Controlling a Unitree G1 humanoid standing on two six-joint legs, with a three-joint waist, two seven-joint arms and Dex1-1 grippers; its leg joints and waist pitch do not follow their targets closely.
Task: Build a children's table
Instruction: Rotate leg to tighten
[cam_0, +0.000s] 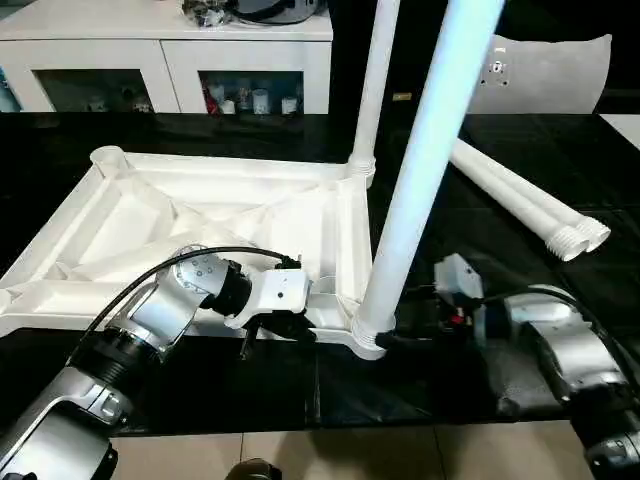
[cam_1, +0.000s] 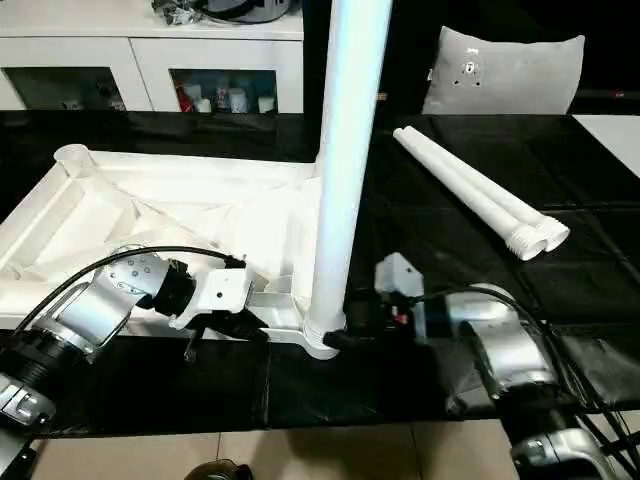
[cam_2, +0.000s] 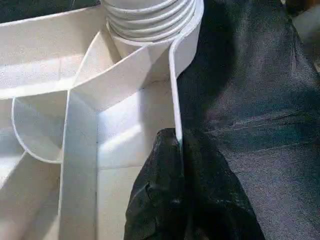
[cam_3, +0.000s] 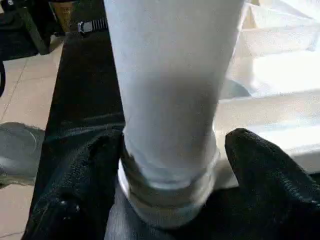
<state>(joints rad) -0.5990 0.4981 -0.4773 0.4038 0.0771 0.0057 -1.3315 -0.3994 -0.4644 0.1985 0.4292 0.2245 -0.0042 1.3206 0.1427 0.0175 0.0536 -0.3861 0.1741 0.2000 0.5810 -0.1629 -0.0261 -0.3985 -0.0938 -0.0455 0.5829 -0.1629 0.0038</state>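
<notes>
The children's table top (cam_0: 200, 210) lies upside down on the black work surface, ribs facing up. One white leg (cam_0: 372, 90) stands in its far right corner socket. Another leg (cam_0: 420, 170) stands in the near right socket, leaning slightly; its threaded end (cam_2: 150, 15) sits in the socket. My left gripper (cam_0: 300, 330) is shut on the thin near rim wall (cam_2: 175, 100) of the top, close to that socket. My right gripper (cam_3: 175, 140) is open, straddling the base of the near leg, with a gap at one finger (cam_3: 265, 165). Two loose legs (cam_1: 470, 185) lie side by side at the right.
A grey-white cushion (cam_0: 545, 75) leans at the back right. A white cabinet (cam_0: 160, 60) with glass doors stands behind the work surface. The black surface's front edge (cam_0: 320, 430) runs just below my forearms, with tiled floor beyond it.
</notes>
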